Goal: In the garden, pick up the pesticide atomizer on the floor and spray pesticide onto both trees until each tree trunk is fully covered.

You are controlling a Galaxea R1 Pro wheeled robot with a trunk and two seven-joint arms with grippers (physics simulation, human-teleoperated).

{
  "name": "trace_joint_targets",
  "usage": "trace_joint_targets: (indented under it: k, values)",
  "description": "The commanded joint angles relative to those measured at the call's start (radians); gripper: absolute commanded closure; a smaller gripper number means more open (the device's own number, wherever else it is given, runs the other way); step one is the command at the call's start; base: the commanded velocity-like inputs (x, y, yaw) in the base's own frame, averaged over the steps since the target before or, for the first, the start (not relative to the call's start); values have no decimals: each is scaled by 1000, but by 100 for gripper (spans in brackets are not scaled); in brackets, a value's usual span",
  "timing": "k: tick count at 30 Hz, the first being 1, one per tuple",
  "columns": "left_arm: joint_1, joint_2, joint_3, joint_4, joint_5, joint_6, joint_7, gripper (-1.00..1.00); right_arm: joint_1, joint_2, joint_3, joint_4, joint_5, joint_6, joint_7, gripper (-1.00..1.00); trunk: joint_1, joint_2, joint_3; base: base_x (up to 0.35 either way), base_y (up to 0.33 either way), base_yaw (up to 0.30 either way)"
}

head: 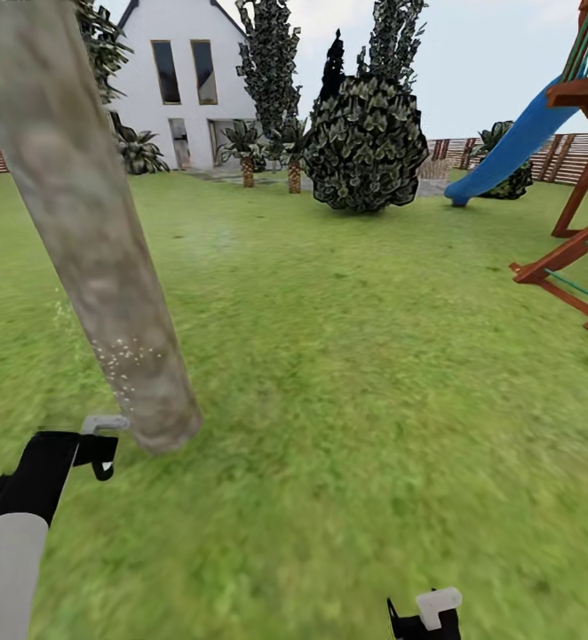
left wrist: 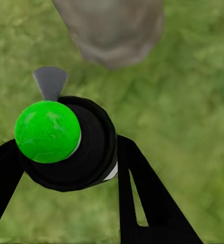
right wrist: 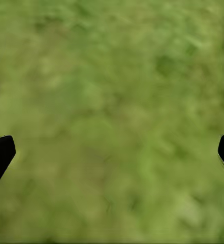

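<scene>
A pale grey-brown mottled tree trunk [head: 90,240] leans across the left of the head view and meets the lawn [head: 347,382] close to my left arm. Small white specks dot the trunk low down. My left gripper [head: 101,452] is shut on the pesticide atomizer [left wrist: 71,147], a dark bottle whose top looks bright green here. Its grey nozzle [left wrist: 50,82] points at the trunk's base [left wrist: 112,30], a short gap away. My right gripper [right wrist: 112,152] is open over bare grass, and it also peeks in at the bottom edge of the head view [head: 423,618].
A round dark bush [head: 365,147] stands mid-lawn ahead. A wooden play frame [head: 587,222] with a blue slide [head: 507,151] is at the right. A white house [head: 183,84], short palms and dark narrow trees lie beyond, with a slat fence [head: 560,156] at the far right.
</scene>
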State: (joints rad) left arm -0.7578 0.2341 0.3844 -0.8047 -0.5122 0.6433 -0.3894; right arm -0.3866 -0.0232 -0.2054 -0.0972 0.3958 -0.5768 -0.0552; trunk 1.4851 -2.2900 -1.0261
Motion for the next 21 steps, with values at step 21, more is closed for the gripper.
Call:
trace_joint_targets:
  k: [21]
  values:
    - [8, -59, 7, -9, 9, 4, 90, 100, 0, 0, 0, 1, 0, 0, 2, -100, 0, 0, 0, 233, -180, 268]
